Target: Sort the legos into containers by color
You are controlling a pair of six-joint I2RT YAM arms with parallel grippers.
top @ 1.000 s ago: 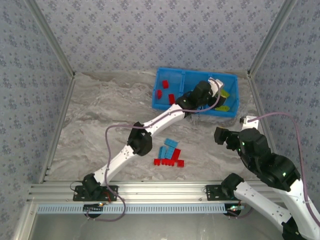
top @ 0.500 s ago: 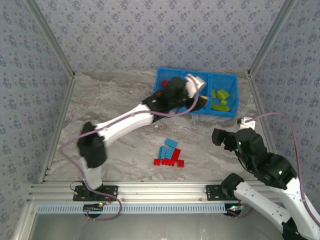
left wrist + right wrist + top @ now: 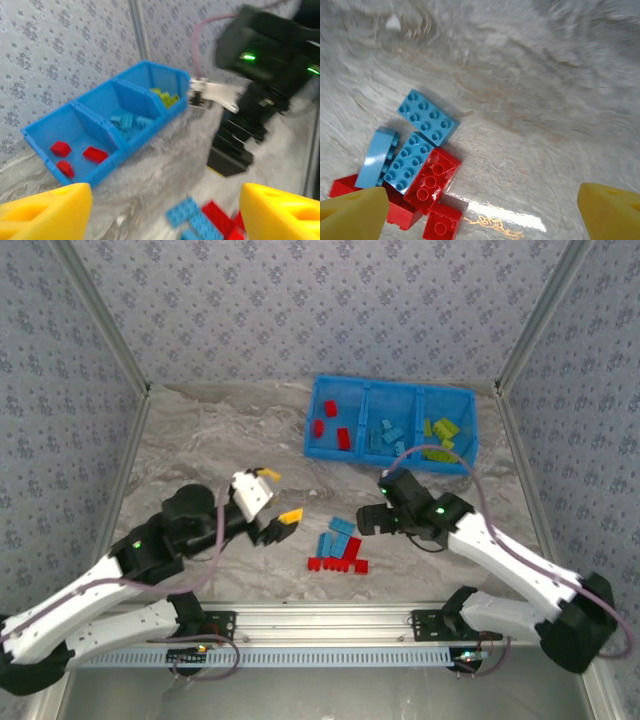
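From above, the blue tray point(image 3: 340, 453) sits at the upper centre-right of the table point(image 3: 200, 440) — red bricks in its left compartment, light blue in the middle, yellow-green in the right. A loose pile of red and light blue bricks point(image 3: 338, 548) lies at lower centre. The left gripper point(image 3: 281, 496) hangs just left of the pile, jaws apart and empty. The right gripper point(image 3: 372, 518) hangs just right of it.

In the left wrist view the jaws stand wide apart — the tray point(image 3: 115, 159) is at middle left and the right arm point(image 3: 260, 75) at upper right.

In the right wrist view the jaws gape, empty, with the pile point(image 3: 420, 165) at lower left.
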